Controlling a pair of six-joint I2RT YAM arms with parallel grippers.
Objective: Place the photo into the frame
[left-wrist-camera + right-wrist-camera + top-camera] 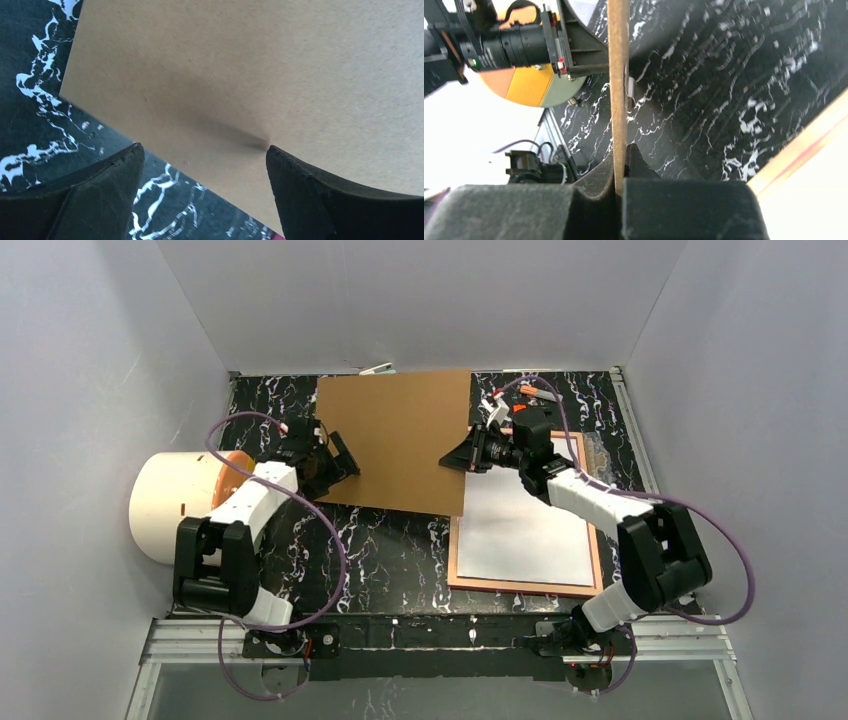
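The brown cardboard backing board [400,435] is lifted over the middle of the table. My right gripper [462,455] is shut on its right edge, and the right wrist view shows the board [618,75] edge-on between the jaws [620,150]. My left gripper [345,465] is open at the board's left edge. In the left wrist view [202,150] one finger is at the board [250,65] and the other is over the table. The frame [520,586] lies pale back up at the right. The photo [525,530] lies in it, white back up.
A white cylinder [165,505] with an orange disc on its end stands at the left, beside my left arm. Small clips and orange parts [525,395] lie at the back right. White walls close in the black marbled table [390,550] on three sides.
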